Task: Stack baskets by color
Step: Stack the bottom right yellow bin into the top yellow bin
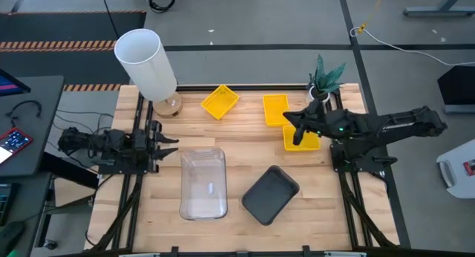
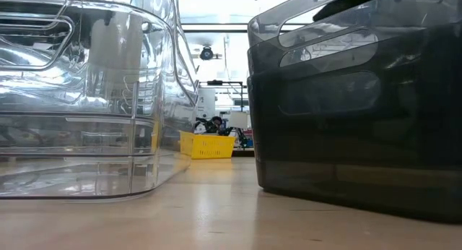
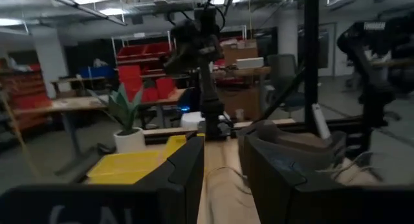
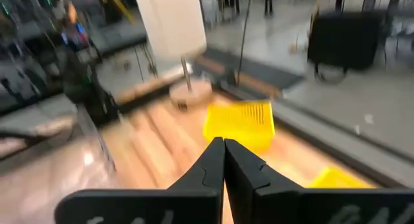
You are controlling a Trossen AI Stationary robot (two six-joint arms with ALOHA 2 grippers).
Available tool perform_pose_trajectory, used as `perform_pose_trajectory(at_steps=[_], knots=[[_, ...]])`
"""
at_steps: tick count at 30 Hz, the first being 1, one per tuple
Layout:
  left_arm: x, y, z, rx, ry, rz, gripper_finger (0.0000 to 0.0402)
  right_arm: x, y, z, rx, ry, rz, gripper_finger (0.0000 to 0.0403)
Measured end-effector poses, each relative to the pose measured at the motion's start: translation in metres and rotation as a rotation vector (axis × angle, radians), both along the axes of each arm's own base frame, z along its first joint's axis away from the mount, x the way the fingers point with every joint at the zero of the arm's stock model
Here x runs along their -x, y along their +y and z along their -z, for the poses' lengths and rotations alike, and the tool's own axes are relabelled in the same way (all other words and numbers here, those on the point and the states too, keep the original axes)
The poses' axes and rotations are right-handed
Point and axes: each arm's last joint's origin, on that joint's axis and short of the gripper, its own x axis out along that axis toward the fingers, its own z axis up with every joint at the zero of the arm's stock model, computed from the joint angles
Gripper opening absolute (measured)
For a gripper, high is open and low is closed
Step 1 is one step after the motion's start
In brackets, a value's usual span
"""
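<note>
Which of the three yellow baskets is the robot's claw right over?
The yellow basket nearest the table's middle: the right gripper, shut, hangs over it. The one beside the plant and the tilted one near the white cylinder lie apart, untouched.

Both arms are dark, near-black, built of jointed segments on black frame mounts. The right arm (image 1: 386, 125) carries a small green indicator light near its wrist. Each gripper, left gripper (image 3: 223, 179) and right gripper (image 4: 224, 160), has two matte black fingers with angular, tapered profiles.
</note>
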Motion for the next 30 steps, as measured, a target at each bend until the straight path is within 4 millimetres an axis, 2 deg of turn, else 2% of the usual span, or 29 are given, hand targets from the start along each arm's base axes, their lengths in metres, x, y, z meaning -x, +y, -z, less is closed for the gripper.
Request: perform_pose_trajectory(at_steps=[5,10,17,24,30], knots=[[-0.001,-0.002,0.004,0.063,0.010,0.061,0.0116,-0.010,-0.007,0.008,-0.133,0.169,0.011,0.0012],[-0.009,-0.003,0.033,0.113,0.056,0.065,0.0116,-0.018,-0.016,0.017,-0.318,0.362,0.055,0.0012],[-0.009,-0.003,0.032,0.131,0.049,0.051,0.0116,-0.023,-0.032,0.027,-0.476,0.636,0.141,0.0016],[-0.010,-0.003,0.033,0.173,0.058,0.059,0.0116,-0.028,-0.042,0.056,-0.598,0.941,0.083,0.0029],[-0.010,-0.003,0.033,0.200,0.060,0.063,0.0116,-0.032,-0.041,0.073,-0.567,1.143,-0.024,0.0079]])
